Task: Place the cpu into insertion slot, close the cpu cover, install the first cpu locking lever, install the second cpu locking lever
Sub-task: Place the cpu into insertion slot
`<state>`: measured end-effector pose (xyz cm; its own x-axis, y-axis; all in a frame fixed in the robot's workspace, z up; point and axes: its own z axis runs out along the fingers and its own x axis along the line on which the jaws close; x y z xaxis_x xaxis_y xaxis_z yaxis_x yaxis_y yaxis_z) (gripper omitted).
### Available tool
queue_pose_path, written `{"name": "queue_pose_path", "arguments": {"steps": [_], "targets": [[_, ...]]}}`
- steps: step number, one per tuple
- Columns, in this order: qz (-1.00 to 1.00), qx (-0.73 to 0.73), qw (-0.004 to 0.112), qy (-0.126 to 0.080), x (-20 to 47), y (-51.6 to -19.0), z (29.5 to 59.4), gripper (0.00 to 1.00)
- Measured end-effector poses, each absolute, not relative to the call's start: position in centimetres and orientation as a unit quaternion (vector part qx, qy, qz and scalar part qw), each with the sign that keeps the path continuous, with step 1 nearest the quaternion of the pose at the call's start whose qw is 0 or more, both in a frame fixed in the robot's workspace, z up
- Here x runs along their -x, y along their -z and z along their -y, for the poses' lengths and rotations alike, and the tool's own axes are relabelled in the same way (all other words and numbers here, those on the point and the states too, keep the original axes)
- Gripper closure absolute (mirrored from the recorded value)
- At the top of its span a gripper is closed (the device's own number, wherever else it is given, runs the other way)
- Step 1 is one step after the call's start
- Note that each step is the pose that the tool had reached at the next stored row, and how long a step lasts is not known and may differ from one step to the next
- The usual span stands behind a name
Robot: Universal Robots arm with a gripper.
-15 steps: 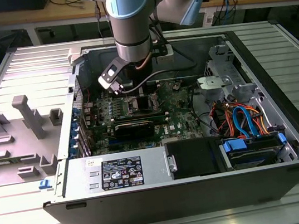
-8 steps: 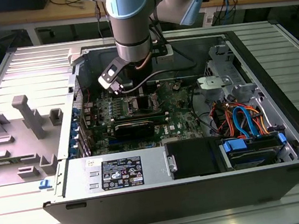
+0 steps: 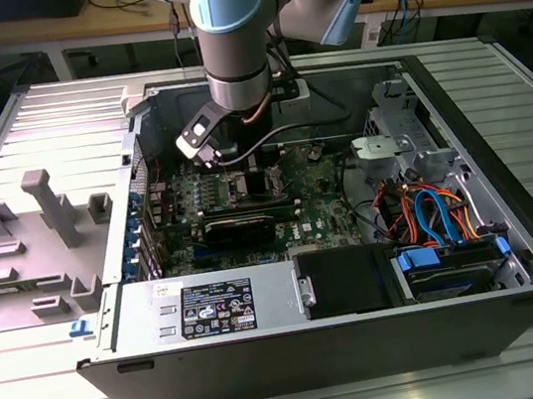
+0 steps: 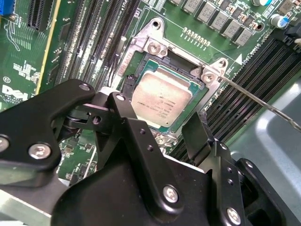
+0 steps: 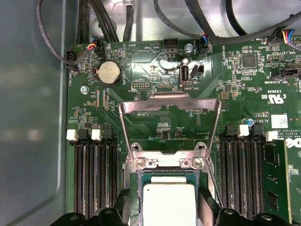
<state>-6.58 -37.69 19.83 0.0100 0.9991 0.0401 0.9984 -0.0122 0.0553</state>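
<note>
The cpu (image 4: 161, 98), a silver-topped square chip, lies flat in the insertion slot (image 4: 141, 52) on the green board. My gripper (image 4: 157, 115) hovers just over it, open. One black finger (image 4: 117, 106) stands on each side of the chip with a small gap, as the first wrist view also shows around the cpu (image 5: 169, 202). The cpu cover (image 5: 169, 100), a thin silver frame, stands tilted up and open from its hinge edge. A thin locking lever (image 4: 256, 100) sticks out, unlatched, beside the socket. In the exterior view my arm (image 3: 235, 59) reaches down into the open computer case.
Long black memory slots (image 5: 94, 174) flank the socket on both sides. Black cables (image 5: 108, 19) hang near the case's wall. A silver power supply box (image 3: 344, 278), a drive cage with coloured cables (image 3: 434, 214) and a grey fixture (image 3: 47, 207) outside the case border the board.
</note>
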Motion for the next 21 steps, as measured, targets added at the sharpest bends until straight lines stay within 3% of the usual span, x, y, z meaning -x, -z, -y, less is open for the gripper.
{"name": "queue_pose_path", "arguments": {"steps": [8,18,21], "targets": [[-0.703,-0.71,0.011,-0.028,6.6,-20.1,37.6,0.32],[-0.703,-0.711,0.011,-0.027,6.4,-21.0,37.6,0.33],[-0.703,-0.711,0.01,-0.026,6.3,-21.4,37.6,0.47]]}}
